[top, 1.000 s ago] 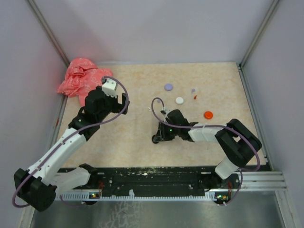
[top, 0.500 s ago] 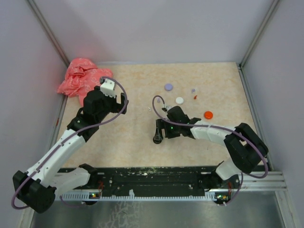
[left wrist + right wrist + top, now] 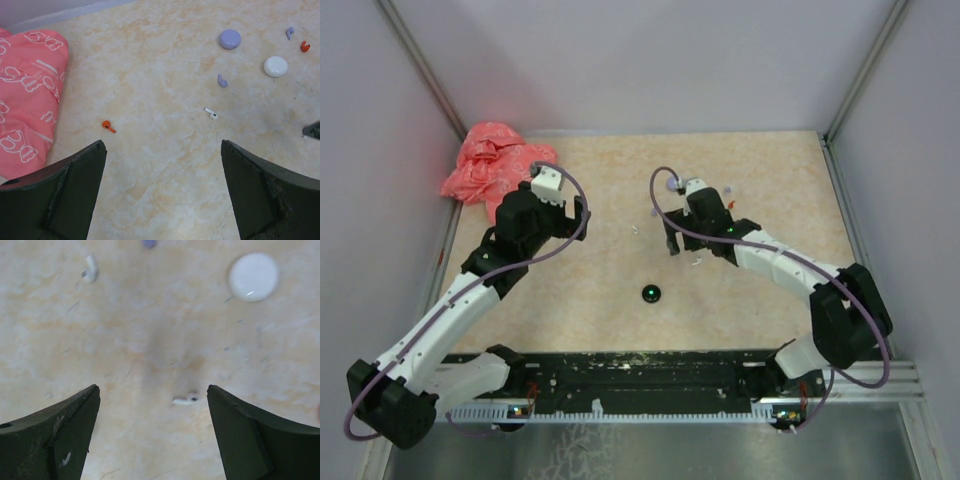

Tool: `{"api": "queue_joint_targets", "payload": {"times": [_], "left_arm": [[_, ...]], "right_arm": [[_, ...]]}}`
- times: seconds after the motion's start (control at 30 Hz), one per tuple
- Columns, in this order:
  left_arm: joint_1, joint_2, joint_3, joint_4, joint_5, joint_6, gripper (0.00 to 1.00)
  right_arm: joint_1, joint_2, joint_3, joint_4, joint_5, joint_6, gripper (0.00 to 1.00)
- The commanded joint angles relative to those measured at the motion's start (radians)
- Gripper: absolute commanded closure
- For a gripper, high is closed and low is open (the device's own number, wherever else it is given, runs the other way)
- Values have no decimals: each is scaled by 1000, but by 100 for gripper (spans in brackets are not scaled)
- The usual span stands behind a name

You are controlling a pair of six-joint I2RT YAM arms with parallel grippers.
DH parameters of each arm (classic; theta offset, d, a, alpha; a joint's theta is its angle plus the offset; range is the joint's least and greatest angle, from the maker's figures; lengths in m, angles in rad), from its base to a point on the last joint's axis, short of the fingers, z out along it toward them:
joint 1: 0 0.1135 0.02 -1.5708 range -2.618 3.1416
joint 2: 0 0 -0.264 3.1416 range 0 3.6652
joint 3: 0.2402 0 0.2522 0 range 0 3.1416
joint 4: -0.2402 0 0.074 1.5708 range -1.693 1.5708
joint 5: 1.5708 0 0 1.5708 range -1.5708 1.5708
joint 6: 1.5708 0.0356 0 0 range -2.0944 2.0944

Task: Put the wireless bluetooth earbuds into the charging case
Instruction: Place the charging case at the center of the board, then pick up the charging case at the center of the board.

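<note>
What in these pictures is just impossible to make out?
Top view: black disc too small to tell open or shut.
Top view: right arm hides the white disc.
Right wrist view: lilac thing cut off by the top edge.
Right wrist view: small white piece blurred.

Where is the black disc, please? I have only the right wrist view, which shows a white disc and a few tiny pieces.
Observer: The black disc lies on the table, nearer the arm bases than the right gripper, and nothing touches it.
Operator: Thank you. Is there an orange-red earbud anywhere?
Observer: Yes, the left wrist view shows one orange-red earbud lying on the table close to the pink cloth.
Operator: And how does the left gripper stand?
Observer: The left gripper is open and empty, hovering beside that cloth.
</note>
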State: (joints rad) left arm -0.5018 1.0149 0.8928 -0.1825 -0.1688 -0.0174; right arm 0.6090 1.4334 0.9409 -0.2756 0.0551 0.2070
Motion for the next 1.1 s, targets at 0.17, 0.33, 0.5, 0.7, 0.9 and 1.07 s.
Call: {"api": "queue_joint_targets", "payload": {"times": [0.17, 0.33, 0.5, 0.7, 0.9, 1.07], "left_arm": [[3, 7, -6, 19, -18, 16, 0], [3, 17, -6, 19, -18, 17, 0], [3, 27, -2, 17, -21, 20, 0], [3, 40, 0, 12, -11, 24, 0], [3, 41, 0, 12, -8, 21, 0], [3, 41, 1, 12, 4, 18, 0]], "right_arm": [[-150, 206, 211, 104, 96, -119, 12], [-223, 349, 292, 109, -11, -181, 13], [-261, 453, 364, 94, -65, -220, 19], [-270, 555, 457, 51, -73, -251, 24], [-270, 601, 492, 33, -94, -244, 30], [-270, 595, 483, 16, -109, -238, 33]]}}
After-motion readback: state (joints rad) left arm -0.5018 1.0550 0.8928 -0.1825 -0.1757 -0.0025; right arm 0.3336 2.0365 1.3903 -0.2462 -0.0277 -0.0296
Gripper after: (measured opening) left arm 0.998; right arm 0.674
